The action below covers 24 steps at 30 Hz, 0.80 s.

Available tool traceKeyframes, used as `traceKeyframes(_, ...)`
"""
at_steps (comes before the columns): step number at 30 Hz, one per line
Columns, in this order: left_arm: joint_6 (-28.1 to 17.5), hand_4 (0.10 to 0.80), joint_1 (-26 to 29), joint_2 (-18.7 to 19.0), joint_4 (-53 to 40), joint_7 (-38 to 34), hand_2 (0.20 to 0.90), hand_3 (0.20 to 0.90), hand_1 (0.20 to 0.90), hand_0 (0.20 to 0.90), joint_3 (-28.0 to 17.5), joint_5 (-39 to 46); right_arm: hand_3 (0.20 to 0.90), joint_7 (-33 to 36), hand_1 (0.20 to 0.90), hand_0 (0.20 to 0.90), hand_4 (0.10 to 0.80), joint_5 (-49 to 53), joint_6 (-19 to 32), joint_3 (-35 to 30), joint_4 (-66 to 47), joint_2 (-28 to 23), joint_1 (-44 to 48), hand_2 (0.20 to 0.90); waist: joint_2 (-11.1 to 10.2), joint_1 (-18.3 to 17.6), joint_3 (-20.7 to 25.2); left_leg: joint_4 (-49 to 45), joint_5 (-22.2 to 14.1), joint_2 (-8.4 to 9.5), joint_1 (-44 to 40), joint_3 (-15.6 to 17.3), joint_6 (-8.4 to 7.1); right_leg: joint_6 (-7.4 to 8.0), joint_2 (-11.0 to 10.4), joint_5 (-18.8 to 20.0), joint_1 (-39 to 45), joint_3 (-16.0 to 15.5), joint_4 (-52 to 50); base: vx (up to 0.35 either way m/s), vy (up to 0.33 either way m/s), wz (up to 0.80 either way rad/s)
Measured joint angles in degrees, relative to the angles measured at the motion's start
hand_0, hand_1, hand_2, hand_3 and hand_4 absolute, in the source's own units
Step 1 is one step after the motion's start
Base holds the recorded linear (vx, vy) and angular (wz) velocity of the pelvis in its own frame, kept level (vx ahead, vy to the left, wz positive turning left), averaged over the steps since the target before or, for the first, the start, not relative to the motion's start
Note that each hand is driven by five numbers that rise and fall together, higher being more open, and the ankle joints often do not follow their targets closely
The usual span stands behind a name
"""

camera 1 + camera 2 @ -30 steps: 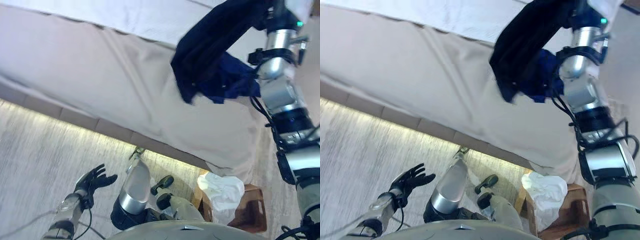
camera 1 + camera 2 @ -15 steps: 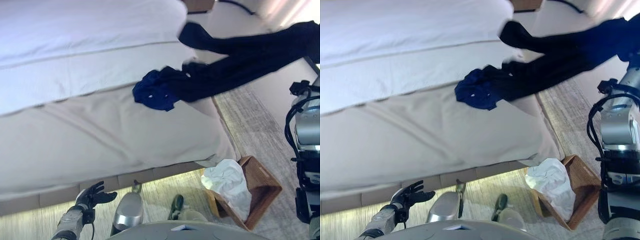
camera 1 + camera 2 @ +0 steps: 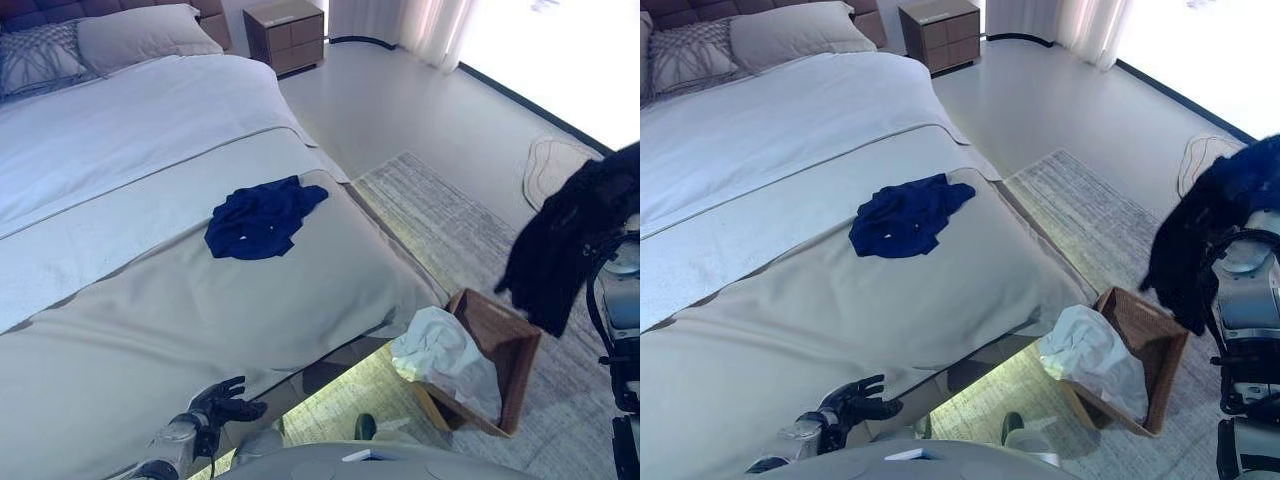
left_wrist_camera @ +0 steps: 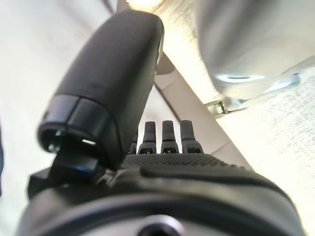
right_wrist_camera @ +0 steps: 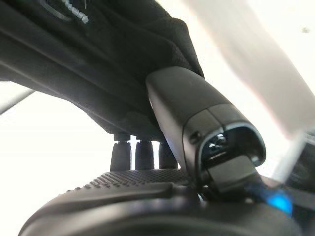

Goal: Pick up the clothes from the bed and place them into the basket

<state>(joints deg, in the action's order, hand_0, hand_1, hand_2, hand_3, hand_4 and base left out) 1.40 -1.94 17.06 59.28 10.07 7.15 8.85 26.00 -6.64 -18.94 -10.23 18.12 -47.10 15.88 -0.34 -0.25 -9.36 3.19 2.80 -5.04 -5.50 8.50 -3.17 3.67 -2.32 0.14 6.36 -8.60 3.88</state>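
A dark blue garment (image 3: 262, 220) lies crumpled on the beige cover near the foot of the bed (image 3: 150, 310). My right hand (image 5: 197, 118) is shut on a black garment (image 3: 570, 240), which hangs from it at the far right, a little above and beyond the wicker basket (image 3: 512, 345). The basket stands on the floor by the bed's corner with a white cloth (image 3: 440, 355) in it, spilling over its near side. My left hand (image 3: 222, 402) is open and empty, low by the bed's front edge, its fingers (image 4: 165, 135) straight.
A grey rug (image 3: 450, 220) lies beside the bed under the basket. A wooden nightstand (image 3: 290, 30) and pillows (image 3: 140, 35) are at the head of the bed. A loop of thin pale cable lies on the floor at the far right.
The camera has swung, so the whole picture shifted. The black garment has come off the bed and now hangs from my right hand by the basket. The blue garment stays on the bed.
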Motion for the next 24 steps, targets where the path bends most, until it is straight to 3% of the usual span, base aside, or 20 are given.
traceKeyframes(7,0.78,0.8,0.89,0.31,-0.17,0.39,0.9,0.9,0.9,0.9,2.3,0.13,0.2,-2.17,0.3,0.3,0.1,0.11,-1.29,0.51,8.57,-0.52,0.54,0.3,4.03,-0.32,-1.14,-1.24,0.04,-0.08,2.13,1.14,-0.09,0.01,-0.58,-0.05,-3.25,0.8,-2.16,-0.123,-0.12,-0.09)
traceKeyframes(12,0.7,0.8,4.3,0.9,-1.96,0.29,0.9,0.9,0.9,0.9,5.0,1.54,0.2,-2.52,0.3,0.3,0.1,1.1,-3.28,5.75,17.97,-2.18,6.36,0.3,7.58,-0.34,-6.38,-3.12,1.01,-0.44,6.35,2.89,-0.37,-0.37,-1.29,-0.7,-10.73,2.87,-7.99,-0.216,-0.058,-0.22)
traceKeyframes(18,-0.55,0.8,9.37,1.78,-7.17,-0.86,0.9,0.9,0.9,0.9,8.2,6.6,0.225,-2.45,0.321,0.321,0.125,1.15,-8.31,9.32,27.41,-3.71,15.03,0.321,9.85,-0.54,-12.6,-2.91,3.0,-0.26,12.67,4.17,-0.6,-0.92,-1.87,-1.51,-21.01,3.47,-14.26,-0.187,-0.009,-0.14)
traceKeyframes(19,-0.56,0.8,9.96,1.78,-7.78,-0.97,0.9,0.9,0.9,0.9,8.34,7.28,0.367,-2.44,0.444,0.444,0.267,1.19,-9.35,10.0,27.9,-3.78,15.79,0.444,10.14,-0.89,-13.57,-2.91,3.1,-0.25,13.09,4.2,-0.51,-0.95,-1.87,-1.52,-21.69,3.49,-14.77,-0.135,-0.015,-0.08)
traceKeyframes(20,-0.54,0.8,10.37,1.8,-8.8,-1.23,0.9,0.9,0.9,0.9,8.41,7.55,0.9,-2.41,0.9,0.9,0.8,1.85,-10.15,11.21,28.46,-3.82,16.59,0.9,10.27,-1.27,-14.23,-2.9,3.2,-0.11,14.04,4.3,-0.44,-1.11,-1.91,-1.63,-23.04,3.59,-15.45,-0.118,-0.002,-0.08)
traceKeyframes(24,-0.59,0.8,11.88,1.79,-9.21,-1.25,0.9,0.9,0.9,0.9,8.52,9.31,0.9,-1.71,0.9,0.9,0.8,4.94,-11.02,11.27,29.24,-3.83,16.85,0.9,10.88,-1.63,-15.86,-2.89,3.51,-0.13,15.01,4.71,-0.36,-1.19,-1.72,-1.66,-24.54,3.95,-16.37,-0.05,0.009,-0.07)
